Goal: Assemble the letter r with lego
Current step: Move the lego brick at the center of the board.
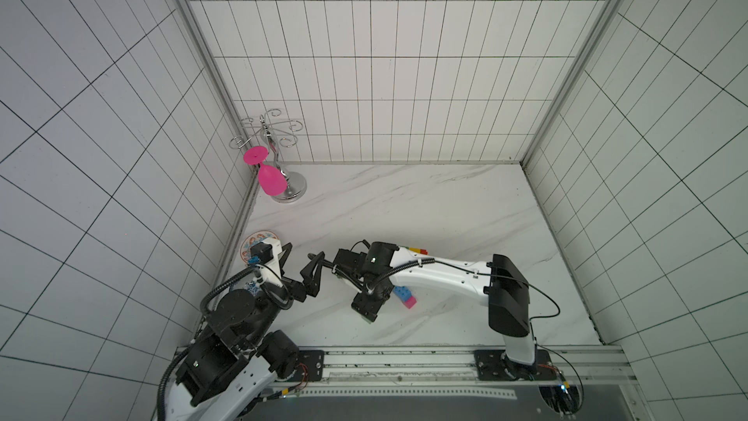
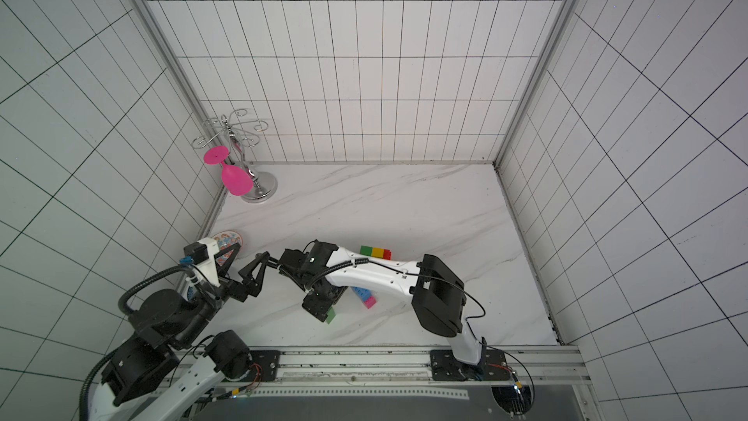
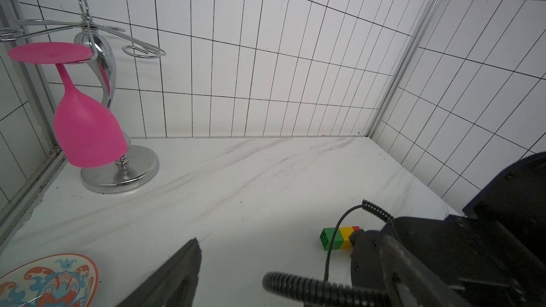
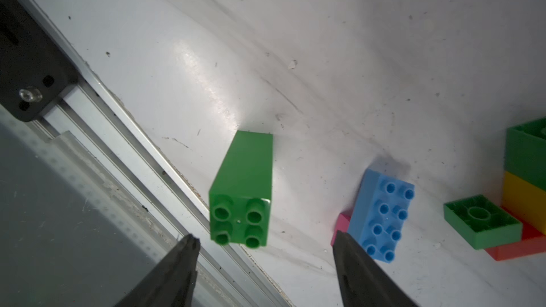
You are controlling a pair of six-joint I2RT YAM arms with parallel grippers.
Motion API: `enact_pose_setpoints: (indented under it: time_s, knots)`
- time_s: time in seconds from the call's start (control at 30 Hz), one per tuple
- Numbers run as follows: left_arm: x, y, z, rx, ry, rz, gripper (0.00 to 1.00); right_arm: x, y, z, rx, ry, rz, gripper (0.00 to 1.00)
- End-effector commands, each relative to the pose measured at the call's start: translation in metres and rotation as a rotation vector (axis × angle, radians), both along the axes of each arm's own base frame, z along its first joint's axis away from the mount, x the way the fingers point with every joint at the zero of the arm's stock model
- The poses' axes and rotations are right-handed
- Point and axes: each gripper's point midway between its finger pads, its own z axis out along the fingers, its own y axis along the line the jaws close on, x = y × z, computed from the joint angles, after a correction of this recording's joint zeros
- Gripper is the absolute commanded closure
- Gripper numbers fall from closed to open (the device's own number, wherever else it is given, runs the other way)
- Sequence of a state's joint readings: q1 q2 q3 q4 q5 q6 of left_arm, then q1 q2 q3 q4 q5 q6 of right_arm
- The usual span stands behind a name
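The marble tabletop [image 1: 404, 204] carries every brick in its front half. The right gripper [image 4: 265, 236] hangs over the front edge with its jaws spread. The left gripper [image 2: 254, 248] waits near the left edge, also spread wide and empty.

The joined green-yellow-red row [image 2: 378, 252] lies mid-table, behind the right arm. The tall green brick [image 4: 245, 172] sits beside the front edge, between the right fingertips [image 4: 189, 249] but clear of both. The blue brick [image 4: 381, 214] rests on the small pink brick [image 4: 341, 225] between those two groups.

This looks like leaving the green piece standing, probably for the letter's stem. The next move calls for taking the open right gripper away from it, toward the blue and pink bricks.

The right wrist view alone shows its studs and the gaps on either side. It also shows a loose green brick [image 4: 481, 220] lying hollow side up on the red one. In a top view only a green sliver [image 2: 331, 315] shows. The left wrist view catches the row [image 3: 338, 237] but none of the rest.
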State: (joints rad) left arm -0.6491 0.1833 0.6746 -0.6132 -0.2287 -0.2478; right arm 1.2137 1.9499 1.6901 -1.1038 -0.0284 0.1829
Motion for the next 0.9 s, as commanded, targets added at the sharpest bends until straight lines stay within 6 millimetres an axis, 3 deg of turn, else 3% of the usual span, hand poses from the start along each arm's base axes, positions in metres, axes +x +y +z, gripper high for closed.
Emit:
enact_pose_setpoints:
  time_s: [0.0,0.1,0.23,0.43,0.87]
  knots:
    - [0.000,0.000,-0.011,0.027,0.036,0.003,0.05,0.032,-0.017,0.033,0.083,-0.127,-0.078,0.27]
    - [0.001,-0.001,-0.013,0.032,0.041,-0.001,0.05,0.050,-0.039,0.032,0.068,-0.174,-0.107,0.30]
    - [0.003,-0.004,-0.014,0.039,0.049,-0.007,0.06,0.061,-0.063,0.012,0.007,-0.177,-0.128,0.33]
    - [0.003,-0.004,-0.015,0.042,0.052,-0.007,0.05,0.055,-0.073,-0.011,0.003,-0.139,-0.191,0.32]
    - [0.006,-0.008,-0.019,0.055,0.068,-0.014,0.05,0.046,-0.081,-0.035,0.106,-0.151,-0.308,0.32]
